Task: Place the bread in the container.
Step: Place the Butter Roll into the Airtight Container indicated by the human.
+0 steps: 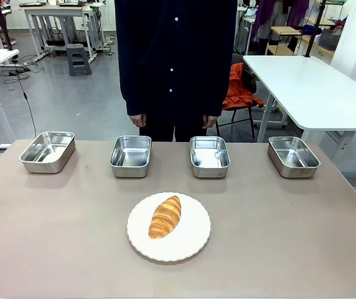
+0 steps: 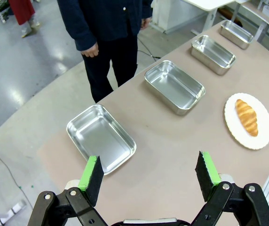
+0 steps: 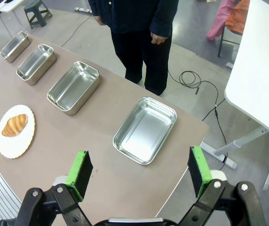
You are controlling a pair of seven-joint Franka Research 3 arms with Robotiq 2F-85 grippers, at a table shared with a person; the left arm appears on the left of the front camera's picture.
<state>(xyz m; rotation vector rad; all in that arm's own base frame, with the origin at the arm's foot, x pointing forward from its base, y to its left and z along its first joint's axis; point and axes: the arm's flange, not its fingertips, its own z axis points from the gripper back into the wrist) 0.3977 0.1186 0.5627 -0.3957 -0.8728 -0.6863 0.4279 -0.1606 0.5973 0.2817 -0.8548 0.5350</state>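
The bread [image 1: 165, 217] is lying on the plate [image 1: 193, 243], long axis running 7-to-1 o'clock in the front view, at 2 o'clock from the left gripper [image 2: 148, 165] and 10 from the right gripper [image 3: 139, 162] (both hanging with jaws apart, neither clearly nearer).

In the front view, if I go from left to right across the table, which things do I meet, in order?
Leftmost container → second container → bread on the white plate → third container → rightmost container.
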